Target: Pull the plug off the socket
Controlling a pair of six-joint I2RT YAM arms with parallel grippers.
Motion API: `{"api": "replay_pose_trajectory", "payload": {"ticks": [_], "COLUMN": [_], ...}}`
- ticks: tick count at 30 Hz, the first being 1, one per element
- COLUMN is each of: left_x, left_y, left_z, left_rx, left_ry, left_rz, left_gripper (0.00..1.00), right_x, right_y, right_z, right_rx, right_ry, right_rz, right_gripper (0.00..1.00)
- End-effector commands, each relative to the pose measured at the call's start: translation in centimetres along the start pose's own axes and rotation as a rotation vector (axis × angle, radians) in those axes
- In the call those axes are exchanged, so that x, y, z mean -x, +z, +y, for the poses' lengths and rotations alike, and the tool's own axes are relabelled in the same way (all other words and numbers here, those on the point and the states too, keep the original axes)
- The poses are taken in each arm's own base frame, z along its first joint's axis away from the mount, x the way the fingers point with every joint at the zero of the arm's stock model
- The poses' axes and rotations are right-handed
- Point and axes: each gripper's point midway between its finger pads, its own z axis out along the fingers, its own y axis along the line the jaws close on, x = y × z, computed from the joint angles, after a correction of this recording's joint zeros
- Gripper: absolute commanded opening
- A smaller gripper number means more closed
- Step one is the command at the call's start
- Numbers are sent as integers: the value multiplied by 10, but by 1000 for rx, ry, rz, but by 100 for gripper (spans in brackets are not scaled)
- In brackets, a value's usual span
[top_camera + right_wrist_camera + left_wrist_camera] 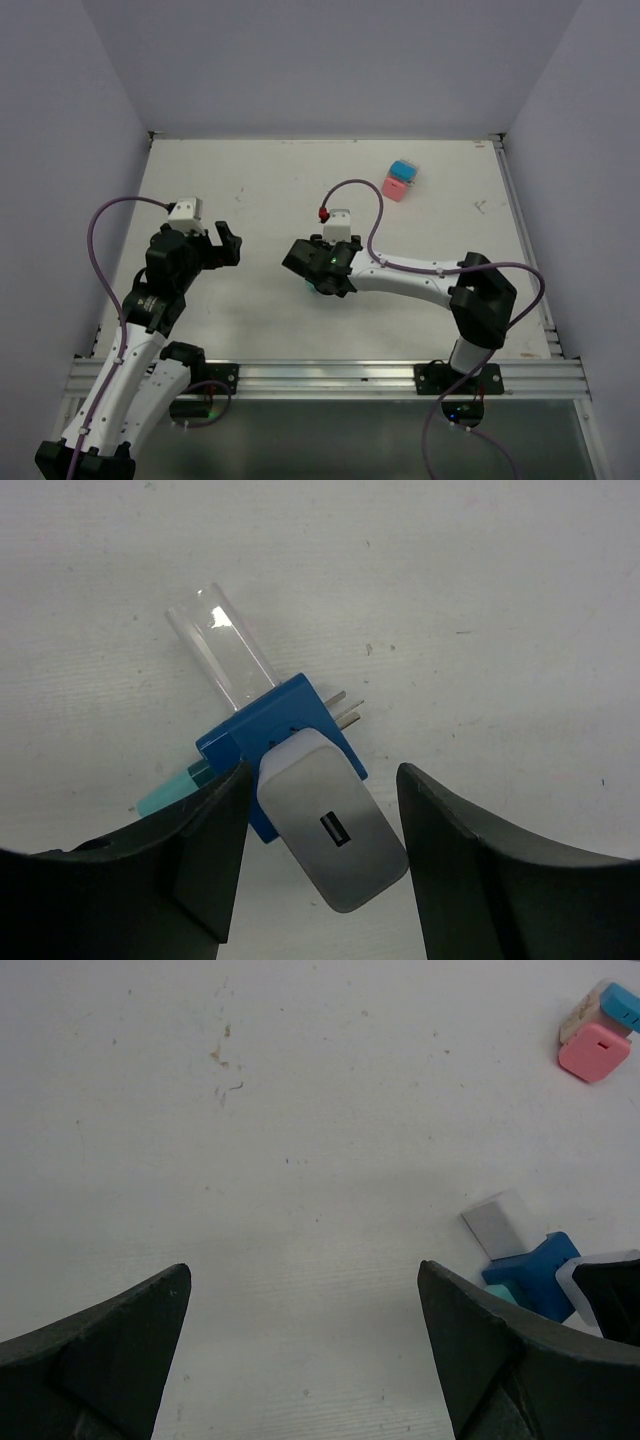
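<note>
Mid-bench: blue socket (262, 742) lies flat, the grey-white plug (335, 830) seated in it and sticking out toward 5 o'clock in the right wrist view. A clear tube (222, 648) juts from the socket toward 11 o'clock, bare prongs (347, 708) toward 2 o'clock, and a teal piece (168, 792) toward 8 o'clock. The right end effector (325, 775) is moving in toward the plug, one finger toward each side of its body. The finger at 9 o'clock (200, 880) looks to be nearer the plug, while a sliver of bench (250, 170) shows between the plug and the finger at 3 o'clock, so the jaws are spread and not yet pinching. The left end effector (305, 1270) hangs at 9 o'clock of the socket in the top view, well apart from it, spread wide over bare bench and holding nothing. A pink and blue block (400, 180) sits at 1 o'clock of the socket, apart. Progress, as I judge it: the approach is still under way. Nothing is separated. Left to do are finishing the approach, clamping the plug, steadying the socket if it needs it, and pulling the plug free.
</note>
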Motion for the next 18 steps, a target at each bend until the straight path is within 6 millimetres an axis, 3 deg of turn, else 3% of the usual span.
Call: {"api": "replay_pose_trajectory", "payload": {"ticks": [1,8,18], "left_x": [7,6,4], "left_y": [-2,-1,0], "left_z": [0,0,0], "left_rx": [4,4,2], "left_ry": [-8,-8,-7], "left_rz": [-17,-13,-3], "left_gripper": [100,100,100], "right_x": [37,42,23], "right_y": [-19,-21,-8], "right_z": [23,23,2], "right_rx": [169,254,276], "right_ry": [43,-55,-153], "right_rz": [-81,-63,2], "right_gripper": [63,62,60]}}
